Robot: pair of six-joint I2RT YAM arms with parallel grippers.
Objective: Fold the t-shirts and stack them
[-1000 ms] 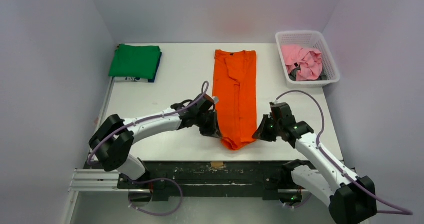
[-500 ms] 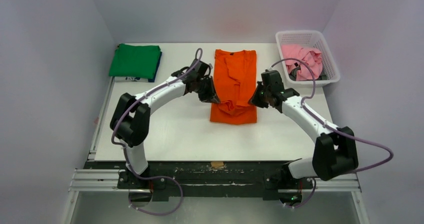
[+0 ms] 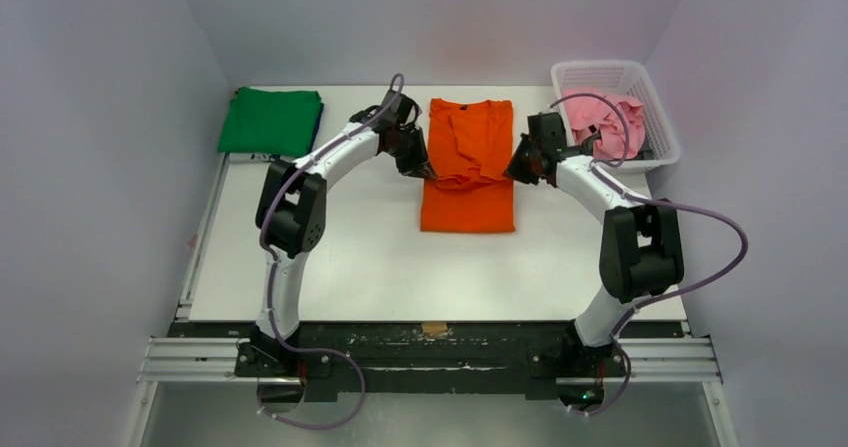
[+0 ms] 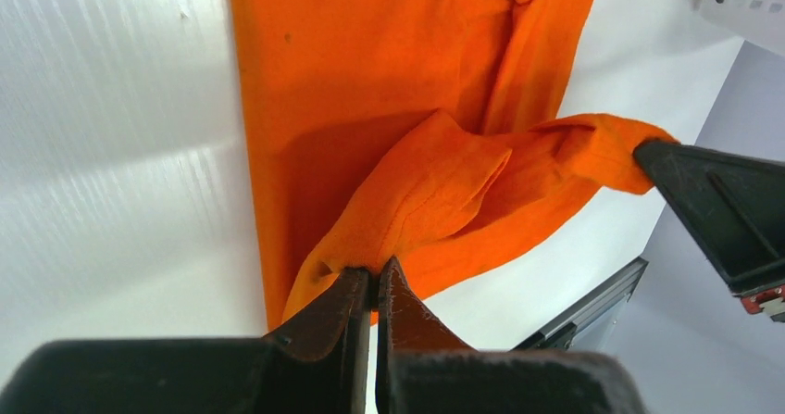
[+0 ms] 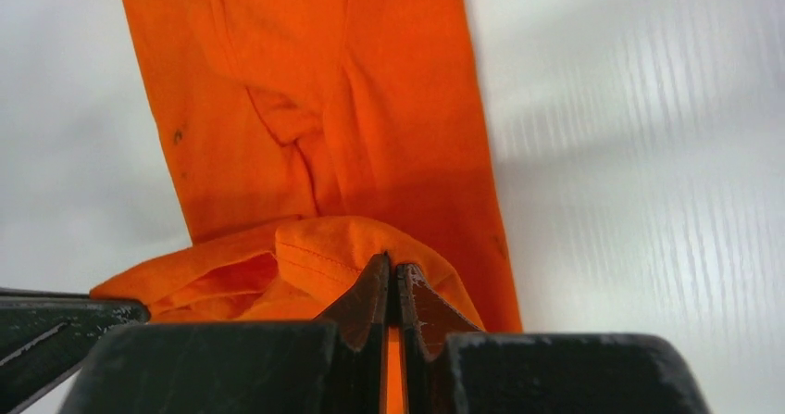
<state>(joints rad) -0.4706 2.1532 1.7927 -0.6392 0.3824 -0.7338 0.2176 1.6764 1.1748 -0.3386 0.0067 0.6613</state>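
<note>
The bright orange t-shirt (image 3: 468, 172) lies lengthwise at the table's middle back, its near half lifted and doubled over toward the collar. My left gripper (image 3: 424, 171) is shut on the hem's left corner (image 4: 370, 264). My right gripper (image 3: 514, 171) is shut on the hem's right corner (image 5: 370, 252). Both hold the hem a little above the shirt's middle. A folded green t-shirt (image 3: 271, 121) lies at the back left on a dark blue one (image 3: 314, 139). A crumpled pink t-shirt (image 3: 605, 121) sits in the basket.
The white plastic lattice basket (image 3: 664, 142) stands at the back right corner, close to my right arm. Grey walls enclose the table (image 3: 330, 267) on three sides. A black rail (image 3: 430, 342) runs along the near edge.
Both grippers have carried the orange shirt's near hem away from the front edge toward the back, folding the shirt over itself. The arms are now stretched far out.
</note>
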